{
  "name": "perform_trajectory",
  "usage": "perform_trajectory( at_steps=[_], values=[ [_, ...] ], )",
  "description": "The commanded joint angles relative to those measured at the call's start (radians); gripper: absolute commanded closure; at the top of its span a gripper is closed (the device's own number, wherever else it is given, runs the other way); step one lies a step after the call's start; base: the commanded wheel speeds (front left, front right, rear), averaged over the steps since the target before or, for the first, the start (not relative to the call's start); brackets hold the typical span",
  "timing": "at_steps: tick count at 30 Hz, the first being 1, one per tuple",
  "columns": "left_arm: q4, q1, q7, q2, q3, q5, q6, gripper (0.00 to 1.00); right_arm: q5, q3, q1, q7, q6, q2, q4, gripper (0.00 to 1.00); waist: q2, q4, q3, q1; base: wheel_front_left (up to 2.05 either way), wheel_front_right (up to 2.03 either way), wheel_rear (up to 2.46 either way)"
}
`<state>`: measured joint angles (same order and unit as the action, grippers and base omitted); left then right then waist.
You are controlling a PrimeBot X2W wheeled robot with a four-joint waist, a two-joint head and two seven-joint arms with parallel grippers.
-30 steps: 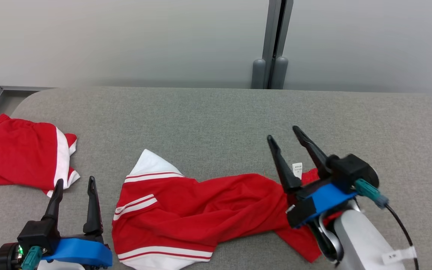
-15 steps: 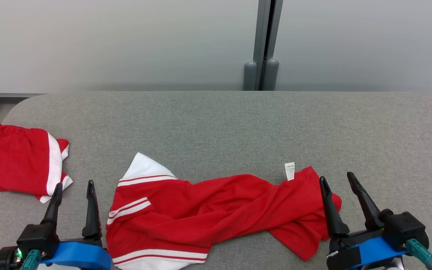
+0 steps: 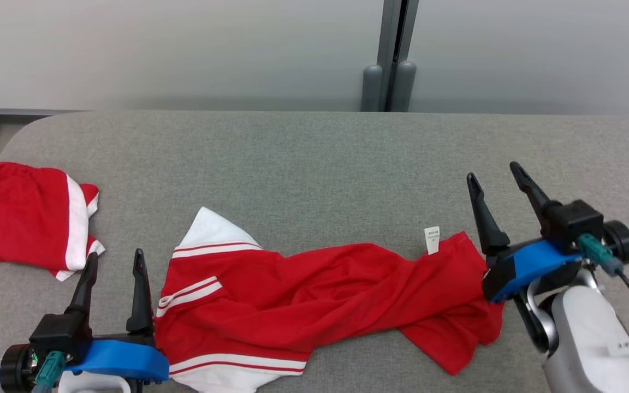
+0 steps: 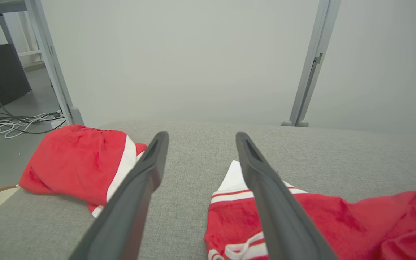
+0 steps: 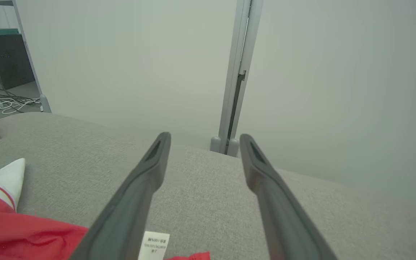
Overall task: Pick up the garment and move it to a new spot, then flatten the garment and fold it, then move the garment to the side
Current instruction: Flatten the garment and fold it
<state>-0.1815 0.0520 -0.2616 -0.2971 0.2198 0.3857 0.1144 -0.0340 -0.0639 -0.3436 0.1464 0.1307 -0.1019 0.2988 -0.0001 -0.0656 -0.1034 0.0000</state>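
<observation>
Flattening and folding are all ahead of us: twisted red, white-striped jersey garment point(image 3: 320, 289) sprawls on the grey fabric table point(image 3: 292, 174), left gripper point(image 3: 116, 255) and right gripper point(image 3: 493, 171) both spread-fingered, empty.

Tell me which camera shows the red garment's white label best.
Head view: the whole white label stands at the far edge of the red garment. The right wrist view has it close, cut by the bottom edge. The left wrist view gives the garment's striped end.
</observation>
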Motion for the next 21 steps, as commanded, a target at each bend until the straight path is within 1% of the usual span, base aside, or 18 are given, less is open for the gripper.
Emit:
perform_trajectory(
  at_steps=[1, 6, 10, 15, 21],
  values=[
    [0.003, 0.021, -0.003, 0.003, 0.003, -0.004, 0.0, 0.0, 0.001, -0.003, -0.03, -0.011, 0.0, -0.012, 0.024, 0.0, 0.0001, -0.013, -0.016, 0.0, 0.0, 0.0, 0.0],
    [-0.009, 0.046, -0.004, 0.019, 0.006, -0.007, -0.007, 0.0, 0.006, -0.011, -0.109, -0.06, 0.0, -0.061, 0.189, 0.0, 0.0001, -0.044, -0.051, 0.0, 0.0, 0.0, 0.0],
    [-0.016, 0.06, -0.004, 0.03, 0.0, -0.01, -0.015, 0.0, -0.011, -0.019, -0.135, -0.093, 0.0, -0.076, 0.317, 0.0, 0.0001, -0.059, -0.07, 0.0, 0.0, 0.0, 0.0],
    [-0.02, 0.065, -0.004, 0.041, -0.009, -0.019, -0.023, 0.0, -0.035, -0.047, -0.161, -0.155, 0.0, -0.078, 0.46, 0.0, 0.0001, -0.067, -0.081, 0.0, 0.0, 0.0, 0.0],
    [-0.026, 0.076, -0.005, 0.055, -0.021, -0.033, -0.034, 0.0, -0.057, -0.098, -0.205, -0.181, 0.0, -0.076, 0.579, 0.0, 0.0001, -0.073, -0.085, 0.0, 0.0, 0.0, 0.0]
  ],
)
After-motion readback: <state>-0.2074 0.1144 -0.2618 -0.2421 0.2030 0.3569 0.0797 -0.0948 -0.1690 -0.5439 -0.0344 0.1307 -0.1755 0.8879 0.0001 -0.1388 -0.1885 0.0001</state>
